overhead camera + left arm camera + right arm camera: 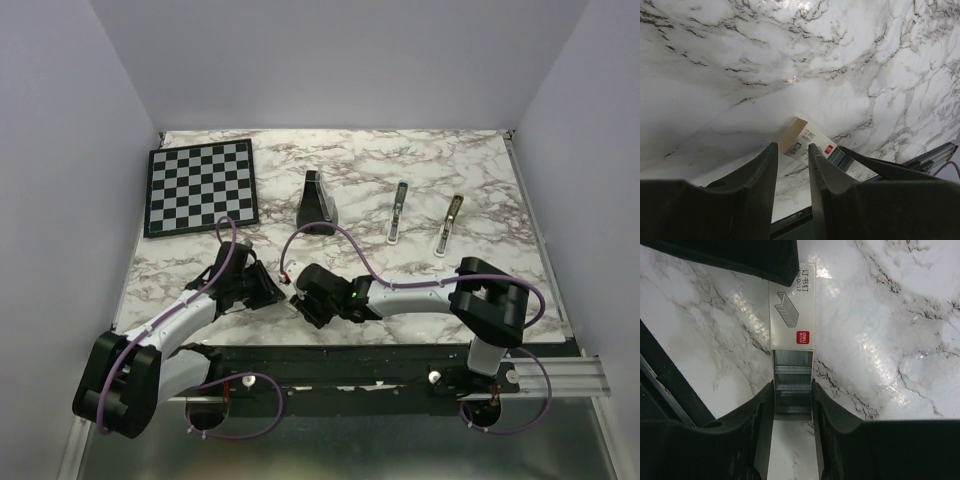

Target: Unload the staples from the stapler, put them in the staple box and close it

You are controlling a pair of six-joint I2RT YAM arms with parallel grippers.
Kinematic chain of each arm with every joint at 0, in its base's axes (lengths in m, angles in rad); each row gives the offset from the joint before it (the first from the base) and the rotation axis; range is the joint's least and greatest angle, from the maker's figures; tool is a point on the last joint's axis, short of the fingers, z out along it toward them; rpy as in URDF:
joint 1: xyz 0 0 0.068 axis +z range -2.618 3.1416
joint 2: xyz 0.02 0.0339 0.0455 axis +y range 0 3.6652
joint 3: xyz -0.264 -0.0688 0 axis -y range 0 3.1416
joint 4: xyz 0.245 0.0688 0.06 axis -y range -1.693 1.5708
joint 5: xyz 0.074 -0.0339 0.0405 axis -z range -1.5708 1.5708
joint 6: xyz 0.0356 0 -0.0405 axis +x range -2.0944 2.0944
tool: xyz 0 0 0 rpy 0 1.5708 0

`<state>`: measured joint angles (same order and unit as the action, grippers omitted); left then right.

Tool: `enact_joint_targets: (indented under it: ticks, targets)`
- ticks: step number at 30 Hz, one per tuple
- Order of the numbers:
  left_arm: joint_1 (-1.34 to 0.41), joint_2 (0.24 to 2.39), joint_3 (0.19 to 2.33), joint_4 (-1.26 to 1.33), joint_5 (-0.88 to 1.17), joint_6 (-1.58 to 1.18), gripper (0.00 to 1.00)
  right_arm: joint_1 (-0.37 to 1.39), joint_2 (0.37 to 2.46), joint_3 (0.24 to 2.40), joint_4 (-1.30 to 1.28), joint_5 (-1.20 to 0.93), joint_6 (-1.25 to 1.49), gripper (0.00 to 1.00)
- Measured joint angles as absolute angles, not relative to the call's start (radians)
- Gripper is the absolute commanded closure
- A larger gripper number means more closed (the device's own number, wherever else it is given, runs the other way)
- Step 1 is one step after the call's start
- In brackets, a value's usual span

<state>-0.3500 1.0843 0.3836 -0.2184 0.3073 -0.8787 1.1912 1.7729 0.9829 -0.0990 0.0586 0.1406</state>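
Both arms crowd staple box, lower centre of top view. There right gripper clamps staples; cannot tell whether left gripper grips. Up-right lies stapler, long axis near-vertical in frame, nearer right gripper.

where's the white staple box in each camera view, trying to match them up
right wrist: staple box upper centre, its grey inner tray between the right gripper fingers
left wrist: lower centre, just past the left gripper fingertips
top external: partly visible, a small pale piece between the two grippers, low centre-left
shared landmark: red logo on its label, in both wrist views
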Motion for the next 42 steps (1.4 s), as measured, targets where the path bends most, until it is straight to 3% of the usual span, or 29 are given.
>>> enact_joint_targets:
  ticks: [11,18,25,32,42]
  targets:
    - [-0.364,1.099,0.366,-0.199,0.311,-0.888,0.63,1.191,1.776,0.983,-0.091,0.059,0.140,0.59]
    - [-0.369,1.094,0.385,-0.231,0.306,-0.883,0.53,1.191,1.781,0.983,-0.076,0.059,0.139,0.59]
    - [-0.369,1.095,0.487,-0.318,0.266,-0.856,0.52,1.191,1.781,0.983,-0.074,0.059,0.136,0.59]
    - [-0.365,1.144,0.596,-0.382,0.196,-0.801,0.59,1.191,1.781,0.983,-0.074,0.058,0.126,0.59]
    - [-0.346,1.229,0.597,-0.397,0.184,-0.764,0.66,1.191,1.782,0.983,-0.072,0.051,0.111,0.59]
